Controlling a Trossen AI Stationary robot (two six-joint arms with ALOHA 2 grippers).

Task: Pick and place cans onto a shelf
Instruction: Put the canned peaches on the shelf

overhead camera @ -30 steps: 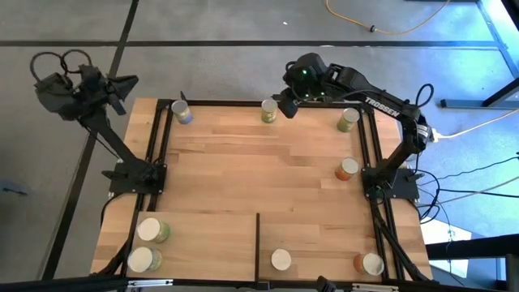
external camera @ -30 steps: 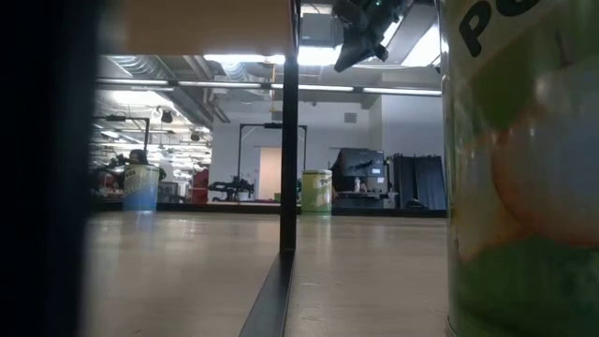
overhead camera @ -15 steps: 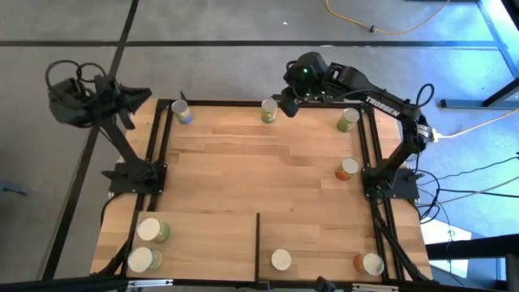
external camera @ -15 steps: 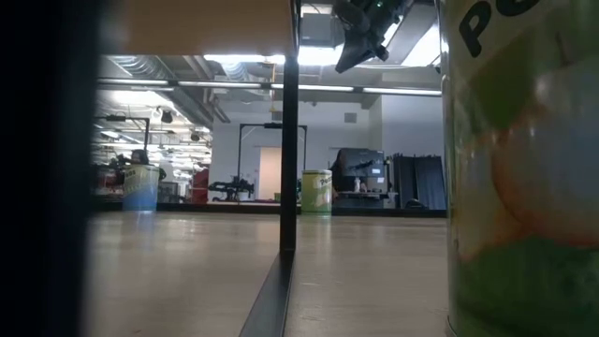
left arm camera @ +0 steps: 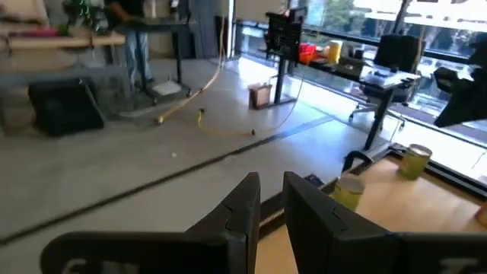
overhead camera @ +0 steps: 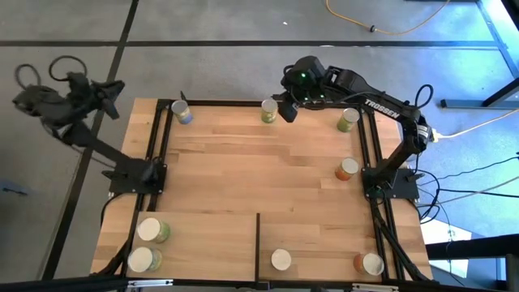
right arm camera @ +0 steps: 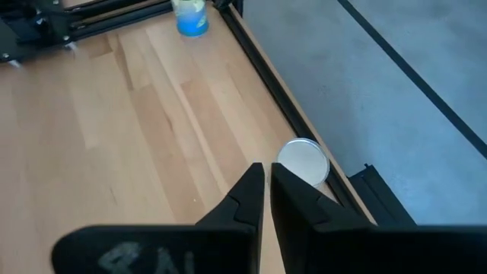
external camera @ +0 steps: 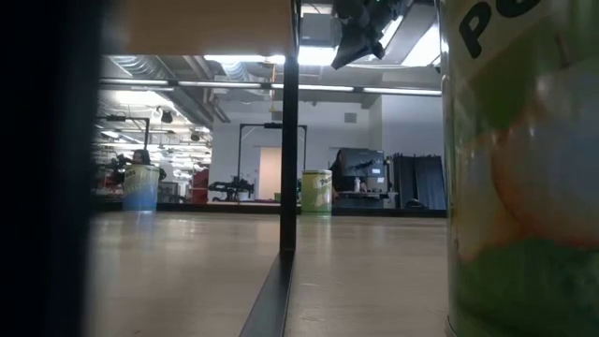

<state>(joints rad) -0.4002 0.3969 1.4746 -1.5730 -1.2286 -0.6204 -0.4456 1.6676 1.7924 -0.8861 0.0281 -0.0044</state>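
Right pincer (overhead camera: 285,111), a dark two-finger tool on the black jointed right arm, hangs above the far edge of the striped butcher-block counter (overhead camera: 259,170), just beside a small upright can with green sides and a pale cream top (overhead camera: 269,110). Its fingers (right arm camera: 249,194) are nearly together with only a thin gap, and nothing is held between them. In the right wrist view the same can (right arm camera: 303,162) sits just past the fingertips, off to one side, close against the black frame rail (right arm camera: 289,122) at the counter's edge.

Left pincer (left arm camera: 272,199) is lifted off beyond the far left corner of the counter, over the floor; its fingers also stand close together, holding nothing.

The shelf, a flat pale wood panel (overhead camera: 203,243) with a thin dark upright divider (overhead camera: 258,239), lies along the near edge. Four cans already stand on it. Four more remain along the far and right edges, among them a blue-sided can (overhead camera: 182,112) at the far left corner.

To take the green can well, the right pincer would probably need to spread its fingers first, centre over the can's top, then descend straight, keeping clear of the rail. A grip low on the sides should keep the can upright for the carry to the shelf.
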